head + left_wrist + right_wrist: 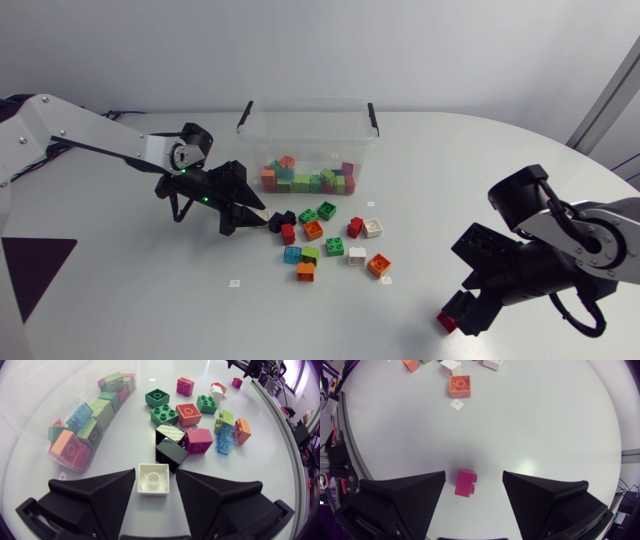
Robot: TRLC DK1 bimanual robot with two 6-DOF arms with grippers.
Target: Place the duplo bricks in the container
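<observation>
A clear container [306,108] at the back of the table holds several coloured duplo bricks. Loose bricks lie in front of it, among them an orange one [378,265] and a green one [326,211]. My left gripper [260,212] is at the left end of that cluster. Its fingers are open around a white brick [153,480], with a narrow gap on each side of it. A black brick [171,453] lies just ahead. My right gripper [457,314] is low at the front right. It stands open [473,475] with a pink brick [465,483] lying between its fingers, well apart from both.
In the left wrist view the container's wall [75,462] is ahead of the gripper and to one side. The loose cluster, with a pink brick [199,440], spreads ahead on the other side. In the right wrist view an orange brick [459,386] and a small label [456,404] lie far ahead.
</observation>
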